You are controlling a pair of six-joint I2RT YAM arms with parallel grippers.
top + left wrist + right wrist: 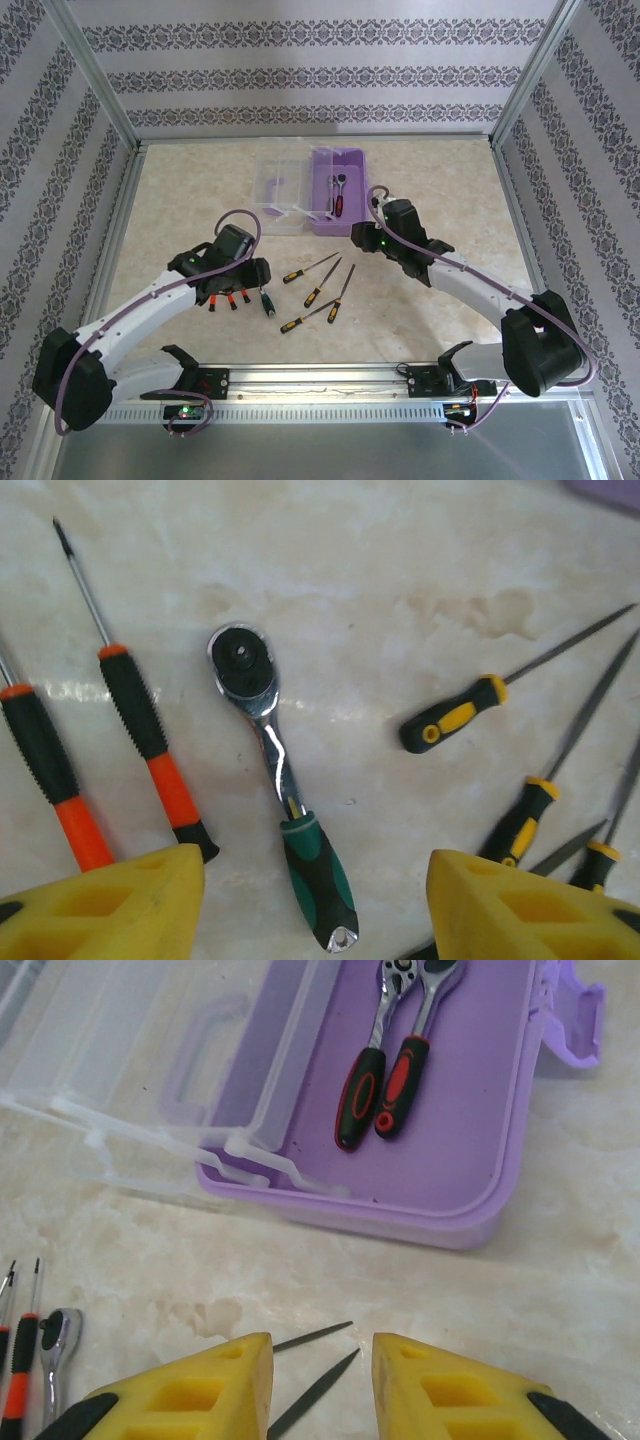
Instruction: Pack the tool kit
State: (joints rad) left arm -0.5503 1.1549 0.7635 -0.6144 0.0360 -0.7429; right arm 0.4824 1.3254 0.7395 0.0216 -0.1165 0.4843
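- Top view: the tool kit [336, 226] lies open at 12 o'clock on the table [460, 190]. Its lilac base [362, 190] is on the right, and the clear lid [278, 190] is flipped flat at its 9 o'clock, joined to it along one edge.
- Top view: two red-and-black ratchets [340, 192] lie inside the lilac base.
- Top view: the left gripper [240, 292] hangs low at 8 o'clock of table centre. It is over three orange-handled screwdrivers [231, 299] and a green-handled ratchet [267, 303]. Finger gap is unreadable from here.
- Top view: four yellow-and-black-handled tools [322, 284] lie loose mid-table at 3 o'clock of the left gripper, tips toward about 1 o'clock.
- Top view: the right gripper [362, 238] sits at 5 o'clock of the lilac base, near it, not touching.
- Left wrist: the left gripper [315, 880] has its fingers [110, 905] apart, at 7 and 5 o'clock of frame. The green-handled ratchet [275, 770] has its handle end in the gap with bare table on both sides. Nothing is clamped.
- Left wrist: two orange-handled screwdrivers lie at 9 o'clock of that ratchet. The yellow-and-black-handled tools lie at 3 to 4 o'clock, flat on the table.
- Right wrist: the right gripper [322, 1352] has its fingers [440, 1390] apart with a narrow gap and grips nothing. Two thin metal tips [312, 1337] lie on the table in the gap.
- Right wrist: the lilac base is at 12 to 1 o'clock with the red-and-black ratchets side by side inside. The clear lid is at 10 o'clock with a pale purple handle [195, 1050]. A purple latch [585, 1020] is at 2 o'clock.
- Right wrist: the green-handled ratchet's head and the screwdriver shafts are at 8 o'clock.
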